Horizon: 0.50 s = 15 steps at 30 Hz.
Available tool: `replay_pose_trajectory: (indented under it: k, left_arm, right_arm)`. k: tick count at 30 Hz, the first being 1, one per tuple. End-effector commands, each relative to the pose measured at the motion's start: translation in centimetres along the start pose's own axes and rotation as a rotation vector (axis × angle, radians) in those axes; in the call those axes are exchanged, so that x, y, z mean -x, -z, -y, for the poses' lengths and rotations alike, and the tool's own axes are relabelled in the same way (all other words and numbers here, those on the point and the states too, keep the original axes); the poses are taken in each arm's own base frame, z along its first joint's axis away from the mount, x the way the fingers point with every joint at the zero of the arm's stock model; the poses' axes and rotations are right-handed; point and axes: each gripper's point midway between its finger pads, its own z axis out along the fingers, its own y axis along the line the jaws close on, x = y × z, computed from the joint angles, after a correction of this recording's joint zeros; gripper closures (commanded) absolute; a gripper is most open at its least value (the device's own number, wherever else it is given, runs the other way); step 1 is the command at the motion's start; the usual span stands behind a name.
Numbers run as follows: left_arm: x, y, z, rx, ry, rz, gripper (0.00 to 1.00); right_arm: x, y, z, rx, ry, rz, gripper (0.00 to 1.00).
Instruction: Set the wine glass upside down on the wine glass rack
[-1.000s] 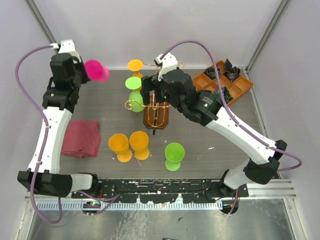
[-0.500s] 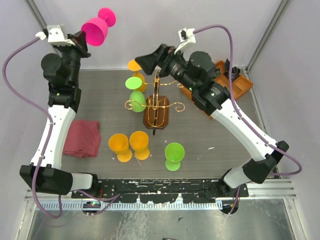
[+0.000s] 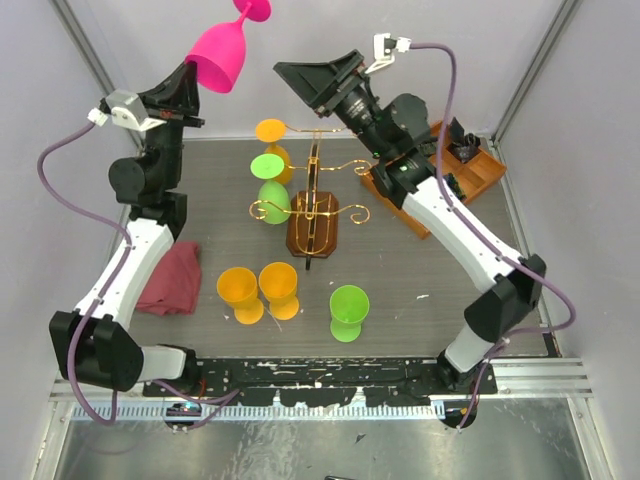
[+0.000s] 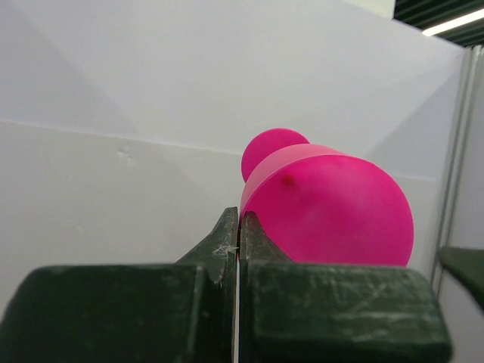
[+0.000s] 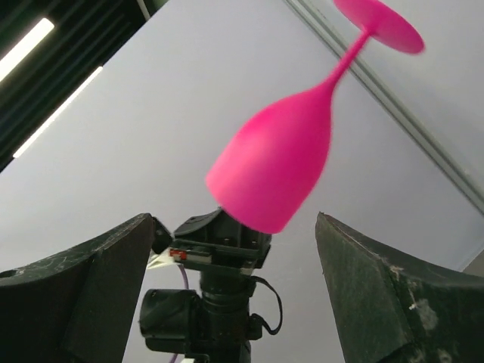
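Over on the left, the left end effector [image 3: 190, 75] has swung up. It now holds the pink wine glass [image 3: 222, 55] high in the upper left of the overhead view, far above the counter [image 3: 200, 200]. Its fingers [image 4: 238, 231] are pressed together on the rim of the bowl, with the foot of the glass pointing up and away. That already has the glass roughly mouth-down, as hanging it requires.

In the middle, the rack [image 3: 312, 232] stands where it was. Two glasses hang off its left side, while the gold arms on its right look bare.

To the right, the right end effector [image 3: 318, 72] has lifted off the rack and turned to face the pink glass. Its fingers are spread wide with nothing between them. In its own camera the glass sits framed between them but well apart. To me this looks like a hand-over being set up, though it may only be clearing the way.

Some things are hard to make out:
- The foot of the glass is cut off at the top edge of the overhead view.
- The left wrist view does not show how much rim is pinched.
- Neither wrist camera shows the rack.
- The right arm covers part of the orange tray [image 3: 480, 175].
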Motion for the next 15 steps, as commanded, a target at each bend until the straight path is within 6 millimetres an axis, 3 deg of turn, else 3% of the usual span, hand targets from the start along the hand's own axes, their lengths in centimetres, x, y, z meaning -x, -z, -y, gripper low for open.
replay_pose_trajectory:
  k: [1,8,15]
  left_arm:
    - [3.8,-0.1,2.8,-0.100,0.023,0.181,1.00]
    - [2.2,0.8,3.4,-0.124,0.039,0.187,1.00]
    - [1.8,1.4,3.4,-0.123,0.030,0.191,1.00]
  right_arm:
    - [0.4,-1.4,-1.8,0.111,-0.075,0.010,0.08]
    - [0.6,-2.4,-0.5,0.145,-0.073,0.064,0.08]
    - [1.2,-2.4,-0.7,0.196,-0.066,0.115,0.08]
